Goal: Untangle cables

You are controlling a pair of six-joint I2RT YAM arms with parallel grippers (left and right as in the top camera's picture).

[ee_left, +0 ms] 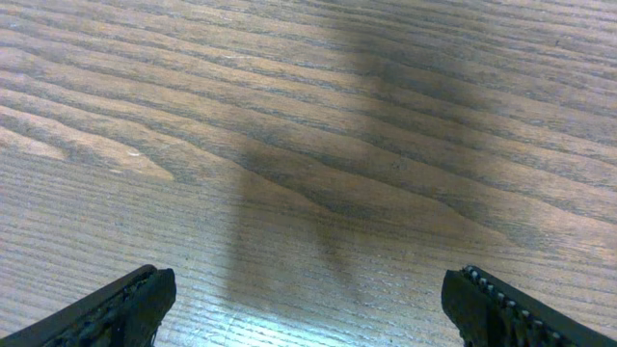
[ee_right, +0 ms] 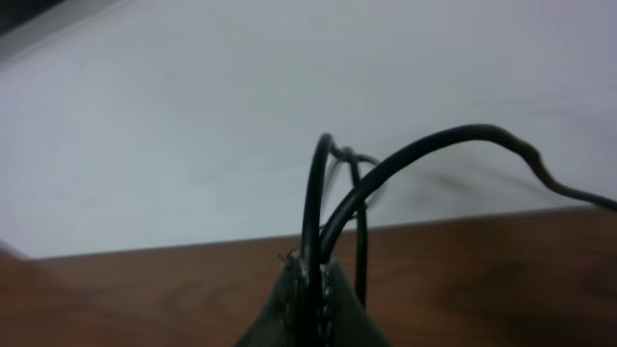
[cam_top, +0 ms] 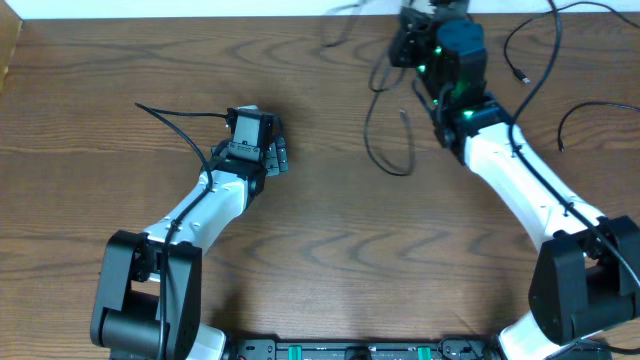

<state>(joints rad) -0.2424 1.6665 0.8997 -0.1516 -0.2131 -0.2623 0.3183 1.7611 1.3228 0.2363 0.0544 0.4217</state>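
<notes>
**Right pincer.** The right pincer point(cam_top: 412, 45) stands at the far edge of the tabletop point(cam_top: 330, 250), right of centre. It is fully closed on the cables point(cam_top: 385, 150).

**Left pincer.** The left pincer point(cam_top: 277, 152) is spread wide and grips nothing. It stands left of centre, well apart from the cables.

**View differences.**
- Overhead: one black strand runs from the right pincer in a long loop toward mid-table. More black strands lie near the far right corner. The grip itself is blurred here.
- Right wrist: black strands rise from between the pressed-together fingers point(ee_right: 313, 304), with a white surface behind the far edge.
- Left wrist: only wood grain and a shadow show between the fingertips.

**Room.** Open wood spans the near half between the two arms. The cables crowd the far edge.
</notes>
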